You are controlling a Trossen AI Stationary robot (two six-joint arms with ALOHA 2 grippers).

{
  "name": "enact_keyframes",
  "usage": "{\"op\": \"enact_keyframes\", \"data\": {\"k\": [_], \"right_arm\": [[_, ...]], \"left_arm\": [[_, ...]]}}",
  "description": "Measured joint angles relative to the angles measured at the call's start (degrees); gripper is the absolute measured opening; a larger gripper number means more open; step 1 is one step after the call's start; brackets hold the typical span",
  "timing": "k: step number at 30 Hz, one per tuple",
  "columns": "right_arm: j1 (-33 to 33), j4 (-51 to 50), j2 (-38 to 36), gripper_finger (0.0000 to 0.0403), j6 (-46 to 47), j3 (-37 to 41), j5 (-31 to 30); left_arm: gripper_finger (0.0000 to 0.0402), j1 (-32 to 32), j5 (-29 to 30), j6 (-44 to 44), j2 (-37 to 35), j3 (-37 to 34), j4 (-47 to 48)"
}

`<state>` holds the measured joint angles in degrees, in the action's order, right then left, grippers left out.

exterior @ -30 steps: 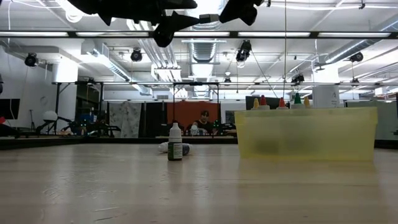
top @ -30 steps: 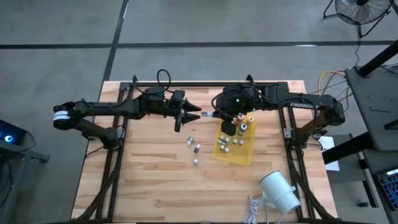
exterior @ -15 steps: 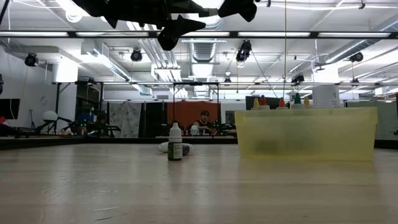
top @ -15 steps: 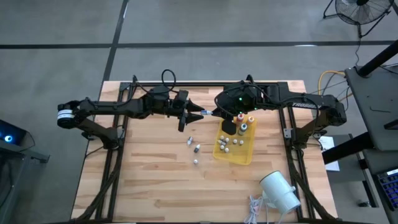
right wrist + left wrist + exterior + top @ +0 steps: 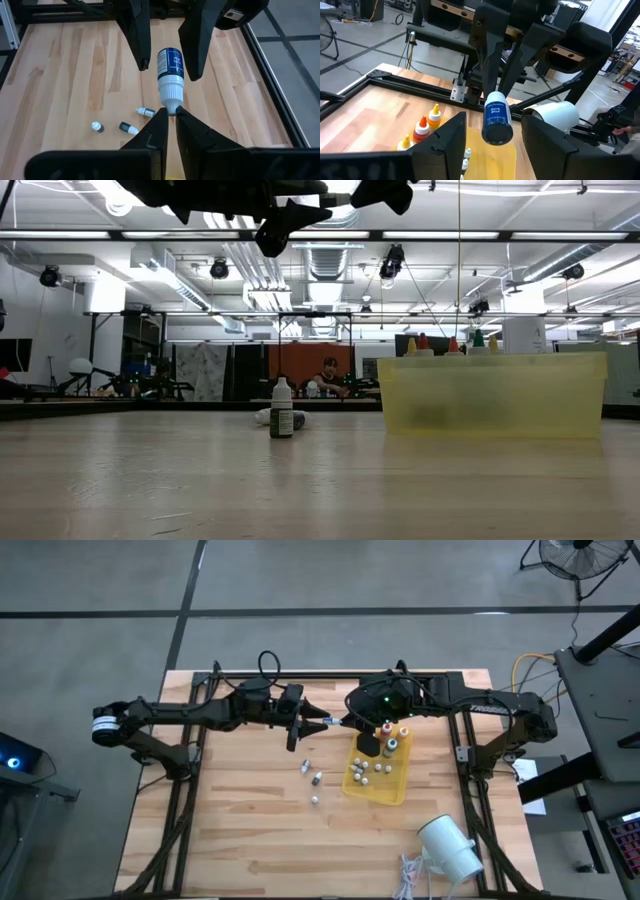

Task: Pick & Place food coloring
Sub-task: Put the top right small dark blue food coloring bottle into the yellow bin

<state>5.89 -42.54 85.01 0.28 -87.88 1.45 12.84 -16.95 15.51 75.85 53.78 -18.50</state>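
- blue bottle [image 5: 170,65] horizontal mid-air, cap pinched by right tool [image 5: 171,111], base between wide left tool [image 5: 492,131] fingers
- wooden bench [image 5: 250,820]; three vials [image 5: 312,778] frame centre

Blue bottle [image 5: 497,123] label reads "Dark Blue", print on other small bottles too small to read

between my left claw [image 5: 318,723] and right claw [image 5: 343,723] hangs a bottle [image 5: 331,723]; three vials [image 5: 311,780] lie on the surface [image 5: 240,830] beside the tray [image 5: 400,787].

Three vials [image 5: 314,779] loose on wood (one bottle [image 5: 169,71] aloft).
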Motion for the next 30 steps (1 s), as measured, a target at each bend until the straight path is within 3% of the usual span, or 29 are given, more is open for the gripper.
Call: {"op": "enact_keyframes", "data": {"k": [9, 20, 30], "right_arm": [[0.0, -2.5, 0.0, 0.0026, 0.1, 0.0, 0.4], [-0.5, -16.7, 0.0, 0.0026, 2.7, 0.0, 4.8], [-4.2, -28.8, 1.7, 0.0026, 5.7, 0.0, 5.2]], "left_arm": [[0.0163, 0.0, -1.7, 0.0, -0.2, 0.0, 0.0], [0.0163, 0.0, -3.0, -0.1, -1.1, 0.0, 0.0], [0.0163, 0.0, -3.0, -0.5, -1.1, 0.0, 0.0]]}}
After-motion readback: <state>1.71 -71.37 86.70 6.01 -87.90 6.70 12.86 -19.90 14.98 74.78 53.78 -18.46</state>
